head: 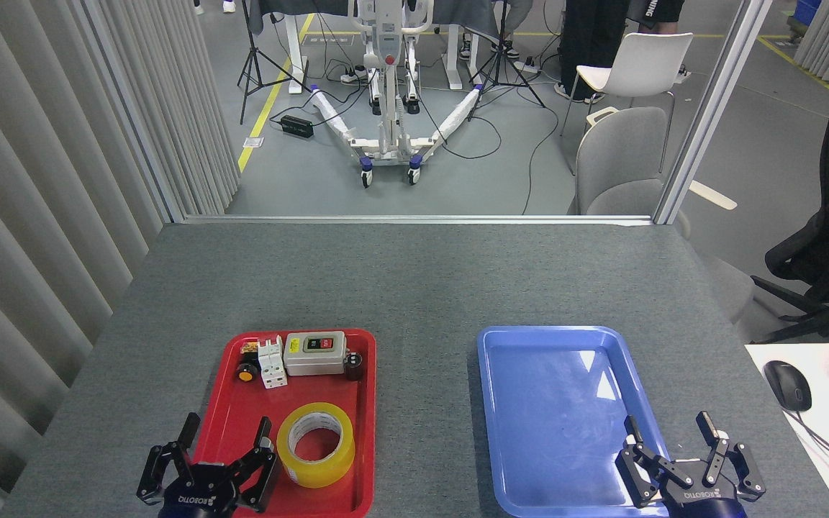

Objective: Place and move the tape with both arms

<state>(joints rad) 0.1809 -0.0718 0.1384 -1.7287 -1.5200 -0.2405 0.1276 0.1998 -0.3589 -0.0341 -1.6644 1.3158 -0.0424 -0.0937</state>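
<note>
Both grippers carry the word "ROBOTIQ" in white on their black bodies. The left gripper (224,440) hangs with its jaws released and holding nothing; the right gripper (670,435) has its jaws released too, over the near right corner of the blue tray (529,345). Just beside the left jaws, to their right, the tape (315,444) lies flat in the red tray (364,432), its axis upright and its open core facing up; the print on the white core is too small to read. Beyond the left jaws sit a grey switch box (314,352), a white breaker (271,365) and an orange-and-black knob (246,372). Both trays rest on the grey worktop (414,280).
</note>
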